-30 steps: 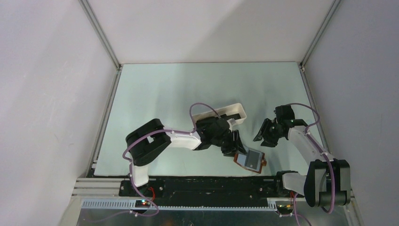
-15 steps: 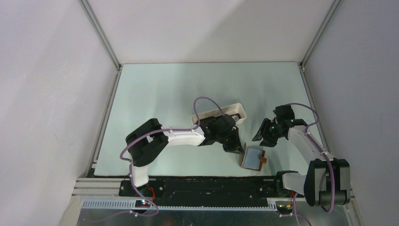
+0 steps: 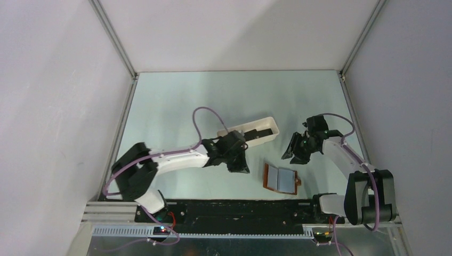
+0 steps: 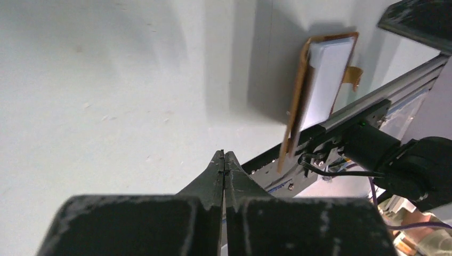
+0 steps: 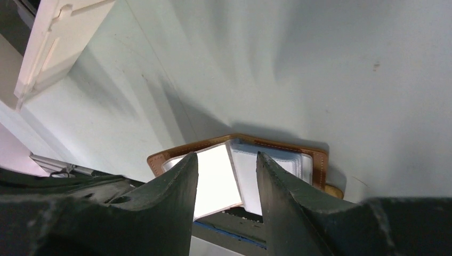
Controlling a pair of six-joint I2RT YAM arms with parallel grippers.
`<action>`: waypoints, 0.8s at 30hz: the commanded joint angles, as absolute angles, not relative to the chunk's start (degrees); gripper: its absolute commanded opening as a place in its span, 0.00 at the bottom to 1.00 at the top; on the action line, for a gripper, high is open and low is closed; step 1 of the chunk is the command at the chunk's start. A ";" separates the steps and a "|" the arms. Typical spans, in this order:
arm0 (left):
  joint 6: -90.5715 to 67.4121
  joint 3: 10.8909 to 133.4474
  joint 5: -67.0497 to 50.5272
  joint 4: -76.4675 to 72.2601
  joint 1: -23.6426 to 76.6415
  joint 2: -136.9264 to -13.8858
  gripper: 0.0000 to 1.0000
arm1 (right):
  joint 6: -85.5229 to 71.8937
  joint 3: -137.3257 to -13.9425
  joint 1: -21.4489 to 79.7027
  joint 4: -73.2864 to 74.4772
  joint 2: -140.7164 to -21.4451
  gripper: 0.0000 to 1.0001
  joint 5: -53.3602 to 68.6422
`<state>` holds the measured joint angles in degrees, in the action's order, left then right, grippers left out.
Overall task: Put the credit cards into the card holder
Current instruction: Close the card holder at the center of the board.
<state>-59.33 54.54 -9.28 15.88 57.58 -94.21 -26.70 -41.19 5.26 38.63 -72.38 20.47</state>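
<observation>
left claw (image 3: 238,165) is clenched on nothing, pads tip to tip. right claw (image 3: 292,155) is half open and empty, hanging just above the card holder (image 3: 281,179). the holder lies open on the worktop (image 3: 176,106), pale pockets up, to the right of my left claw. the remaining credit cards (image 3: 259,132) are dark and sit in the white tray (image 3: 265,140) just behind my left claw. can't count them.

my read: one card is in the holder already, so the next job is a pick from the tray.
- open the left claw before dropping in, and line it up with the tray's long axis.
- the cards are thin and flat. take one by an edge and use the tray wall to tip it up.
- bring the right claw down onto one flap so the holder doesn't skate when a card goes in.

edges and room:
- the tray wall is close behind my left claw.
- the holder sits near the front rail (image 3: 234,210), so there's little room on the near side.
- open worktop lies left of my left claw and beyond the tray.
- the two claws will crowd over the holder, so bring the card in from the left.
</observation>
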 commanded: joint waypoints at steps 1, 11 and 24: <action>-56.50 52.91 -3.06 21.12 55.81 -85.10 0.00 | -26.21 -44.15 7.96 37.68 -73.69 0.49 21.18; -56.34 54.75 -6.68 23.03 54.25 -87.60 0.17 | -27.05 -44.96 9.10 39.83 -72.26 0.48 16.79; -55.82 67.06 -19.70 15.23 56.06 -105.75 0.11 | -36.09 -34.91 -1.20 39.66 -60.45 0.46 15.59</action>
<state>-56.47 63.13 -14.28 19.49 55.22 -103.59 -32.14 -37.93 1.61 38.76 -61.71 16.62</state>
